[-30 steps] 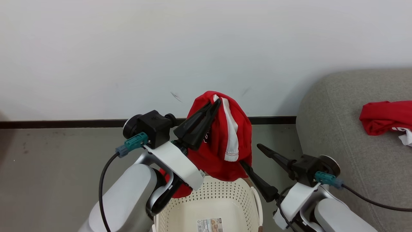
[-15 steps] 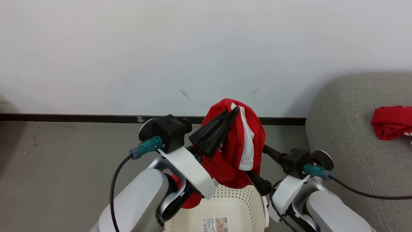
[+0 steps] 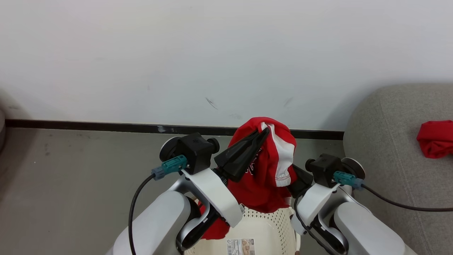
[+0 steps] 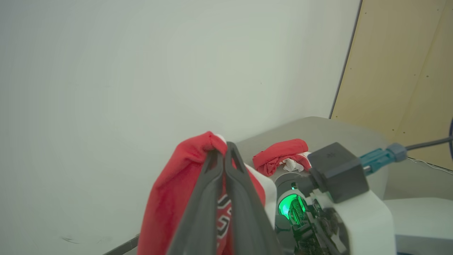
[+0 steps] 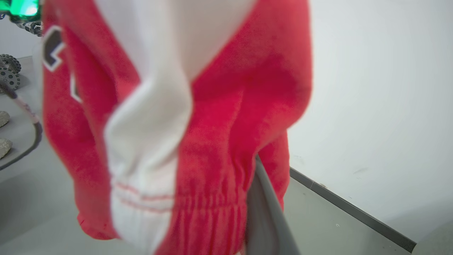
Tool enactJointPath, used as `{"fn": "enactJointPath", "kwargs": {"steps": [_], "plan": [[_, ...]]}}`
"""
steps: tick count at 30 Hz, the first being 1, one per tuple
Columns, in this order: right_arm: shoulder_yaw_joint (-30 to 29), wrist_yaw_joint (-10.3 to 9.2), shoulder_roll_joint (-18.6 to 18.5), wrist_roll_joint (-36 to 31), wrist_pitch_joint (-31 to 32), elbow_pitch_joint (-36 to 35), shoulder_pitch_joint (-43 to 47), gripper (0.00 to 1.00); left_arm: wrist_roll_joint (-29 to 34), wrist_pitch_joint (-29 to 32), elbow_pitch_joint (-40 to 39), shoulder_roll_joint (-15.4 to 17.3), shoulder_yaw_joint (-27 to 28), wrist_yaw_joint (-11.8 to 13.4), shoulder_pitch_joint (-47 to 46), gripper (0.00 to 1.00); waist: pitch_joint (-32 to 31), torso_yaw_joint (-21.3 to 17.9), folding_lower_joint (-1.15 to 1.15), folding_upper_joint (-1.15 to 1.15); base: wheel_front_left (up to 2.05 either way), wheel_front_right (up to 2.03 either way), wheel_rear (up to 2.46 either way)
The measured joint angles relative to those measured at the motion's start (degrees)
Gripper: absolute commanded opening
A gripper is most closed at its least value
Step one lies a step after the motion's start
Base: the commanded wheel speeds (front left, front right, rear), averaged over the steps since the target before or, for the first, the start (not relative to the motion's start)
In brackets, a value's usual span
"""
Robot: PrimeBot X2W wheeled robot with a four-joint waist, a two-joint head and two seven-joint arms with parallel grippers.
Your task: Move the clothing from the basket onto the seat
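The garment [image 3: 272, 166] is soft, fleecy red cloth with a smoother white panel and a gathered, stitched hem. The other garment [image 3: 434, 139] looks like the same matt cloth. My left gripper [image 3: 264, 131] has fingers of dark matt plastic, and my forearm shells [image 3: 212, 191] are pale, smooth, faintly glossy plastic. The basket [image 3: 269, 223] is cream plastic, perforated and slightly shiny, with a paper label [image 3: 240, 246]. The seat [image 3: 389, 148] is coarse grey woven fabric, matt. The wall [image 3: 212, 53] is smooth matt paint, and the floor [image 3: 70, 170] is dull and scuffed.
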Motion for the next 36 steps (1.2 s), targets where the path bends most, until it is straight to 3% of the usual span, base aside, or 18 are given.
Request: {"fn": "enactJointPath", "kwargs": {"steps": [17,18,19,20,36], "plan": [[-6.8,0.0,-0.1,1.4,0.0,-2.0,0.2,0.0,-0.4,-0.4,-0.3,0.5,1.5,1.2,0.9,0.0,-0.3,-1.2,0.0,0.0,0.0,0.0,0.0],[-7.3,0.0,-0.3,1.4,0.0,-2.1,0.3,0.0,-0.4,-0.4,-0.3,0.5,1.6,1.3,1.3,0.34,-0.3,-1.3,0.0,0.0,0.0,0.0,0.0],[-7.8,0.0,-0.6,1.4,0.0,-2.2,0.3,0.0,-0.4,-0.4,-0.3,0.6,1.6,1.3,1.8,0.83,-0.3,-1.4,0.0,0.0,0.0,0.0,0.0],[-8.3,0.0,-1.0,1.4,0.0,-2.2,0.4,0.0,-0.4,-0.4,-0.3,0.6,1.6,1.3,2.1,1.0,-0.4,-1.5,0.0,0.0,0.0,0.0,0.0],[-15.8,0.0,-3.0,0.8,0.0,-5.6,4.1,0.0,-0.4,-0.6,-0.4,1.4,1.0,1.6,3.2,1.0,-0.6,-3.4,0.0,0.0,0.0,0.0,0.0]]}}
